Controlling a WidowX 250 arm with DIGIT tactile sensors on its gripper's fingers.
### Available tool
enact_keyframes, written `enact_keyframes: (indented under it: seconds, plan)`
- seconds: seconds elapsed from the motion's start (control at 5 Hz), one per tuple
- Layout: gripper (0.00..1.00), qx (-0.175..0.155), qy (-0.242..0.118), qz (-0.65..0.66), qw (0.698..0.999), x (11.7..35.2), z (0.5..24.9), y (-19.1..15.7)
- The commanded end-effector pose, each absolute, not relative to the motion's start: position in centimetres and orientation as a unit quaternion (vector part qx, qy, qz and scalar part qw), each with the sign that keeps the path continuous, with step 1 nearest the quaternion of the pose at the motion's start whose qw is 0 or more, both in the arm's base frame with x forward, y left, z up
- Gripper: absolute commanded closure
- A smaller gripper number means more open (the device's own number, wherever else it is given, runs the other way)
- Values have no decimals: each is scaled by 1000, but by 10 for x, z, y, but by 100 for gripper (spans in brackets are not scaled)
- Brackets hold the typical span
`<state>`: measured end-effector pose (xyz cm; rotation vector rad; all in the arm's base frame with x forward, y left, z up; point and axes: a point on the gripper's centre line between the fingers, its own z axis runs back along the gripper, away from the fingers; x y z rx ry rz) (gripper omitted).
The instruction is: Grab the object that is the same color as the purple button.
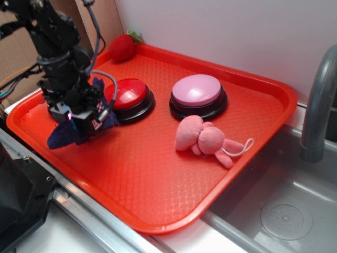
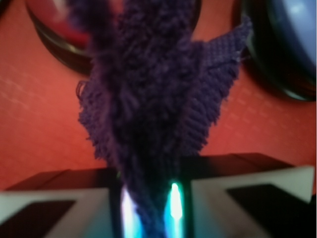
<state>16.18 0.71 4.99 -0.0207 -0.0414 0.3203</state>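
Cloth [image 2: 148, 114], dark purple and fuzzy, sits pinched between the claw [image 1: 84, 120] jaws at the left end of the red tray [image 1: 158, 179], beside the red button [image 1: 128, 95]. Expect it to be light, limp and prone to sagging; you hold a bunched fold. The textured tray sits beside a sink [image 1: 284, 211].

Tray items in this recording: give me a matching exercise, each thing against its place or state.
Things:
1. purple cloth
2. strawberry
3. pink plush toy
4. red-topped button

Places or states:
A. at the tray's far corner
B. pinched in the pincer
C. lying in front of the pink-topped button
D. just beside the pincer

Pairs: 1-B, 2-A, 3-C, 4-D
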Motion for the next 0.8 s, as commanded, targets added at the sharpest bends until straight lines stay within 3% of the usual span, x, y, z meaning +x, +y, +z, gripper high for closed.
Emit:
enact_keyframes:
  seconds: [0.0, 0.2, 0.4, 0.6]
  plan:
    - [100, -11, -76, 146, 986, 180, 128, -26]
    - [100, -20, -76, 119, 990, 178, 149, -39]
    - [100, -9, -75, 58, 995, 175, 161, -47]
    - [100, 3, -63, 45, 997, 174, 153, -45]
